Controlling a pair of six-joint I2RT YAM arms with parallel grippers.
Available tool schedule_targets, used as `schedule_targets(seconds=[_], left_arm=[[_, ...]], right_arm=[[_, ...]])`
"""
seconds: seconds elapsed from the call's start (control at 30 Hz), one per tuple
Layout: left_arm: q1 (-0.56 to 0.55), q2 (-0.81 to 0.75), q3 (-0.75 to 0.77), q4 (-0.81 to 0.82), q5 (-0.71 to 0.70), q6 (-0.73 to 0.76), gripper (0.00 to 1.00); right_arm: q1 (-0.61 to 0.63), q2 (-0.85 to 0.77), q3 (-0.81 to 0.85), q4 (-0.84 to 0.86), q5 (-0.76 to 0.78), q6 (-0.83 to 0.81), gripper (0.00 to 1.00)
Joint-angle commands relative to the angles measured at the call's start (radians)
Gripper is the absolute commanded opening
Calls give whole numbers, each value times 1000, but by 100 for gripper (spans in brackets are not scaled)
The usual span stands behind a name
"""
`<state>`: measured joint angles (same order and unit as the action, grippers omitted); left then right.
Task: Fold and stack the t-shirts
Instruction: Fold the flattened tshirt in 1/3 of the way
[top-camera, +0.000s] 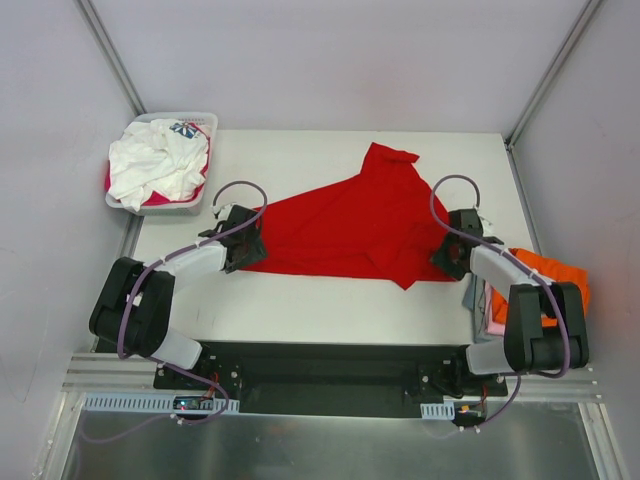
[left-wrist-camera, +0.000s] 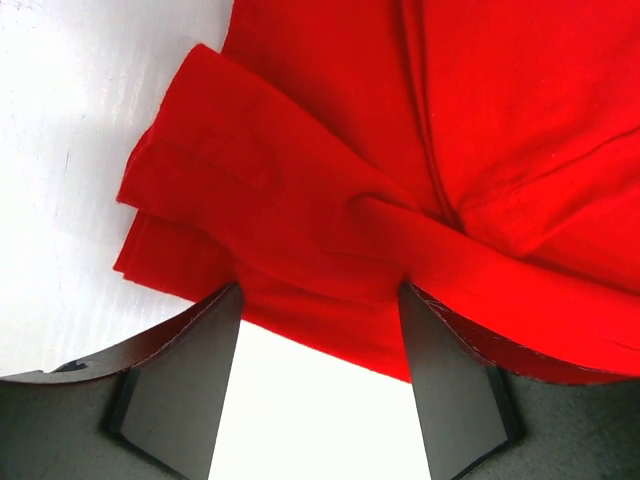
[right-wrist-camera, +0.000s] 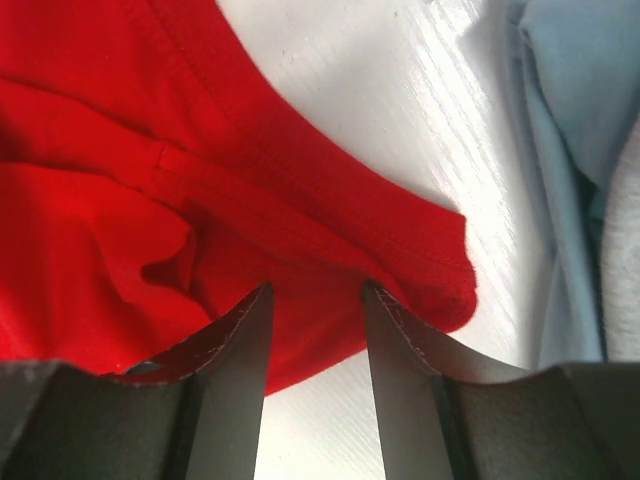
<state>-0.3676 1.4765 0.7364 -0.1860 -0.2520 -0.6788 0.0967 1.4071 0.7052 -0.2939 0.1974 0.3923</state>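
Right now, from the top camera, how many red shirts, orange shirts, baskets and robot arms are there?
Red shirts: 1
Orange shirts: 1
Baskets: 1
Robot arms: 2
Total: 5

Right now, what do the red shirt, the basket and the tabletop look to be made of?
Red shirt: soft knit cloth, probably cotton jersey, matte. It creases limply and shows stitched hems.
Basket: likely white plastic, with a rigid wall and moulded slots.
Tabletop: hard, smooth white board, maybe laminate. It shows a faint sheen and fine streaks in the wrist views.
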Motion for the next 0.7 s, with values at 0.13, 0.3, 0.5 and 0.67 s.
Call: schedule_targets(seconds=[0.13,0.3,0.5,0.67], left_arm=[[-8,-54,-15,0,-30,4,64],[-8,-73,-12,0,-20,8,64],[-10,-74,-17,0,-10,13,64],[-10,-87,-28,0,-10,15,64]], right_arm=[[96,-137,100,-108,59,-62,47],[113,-87,157,-96,39,-70,48],[113,35,223,-71,34,-69,49],[113,119,246,-57,2,-56,47]])
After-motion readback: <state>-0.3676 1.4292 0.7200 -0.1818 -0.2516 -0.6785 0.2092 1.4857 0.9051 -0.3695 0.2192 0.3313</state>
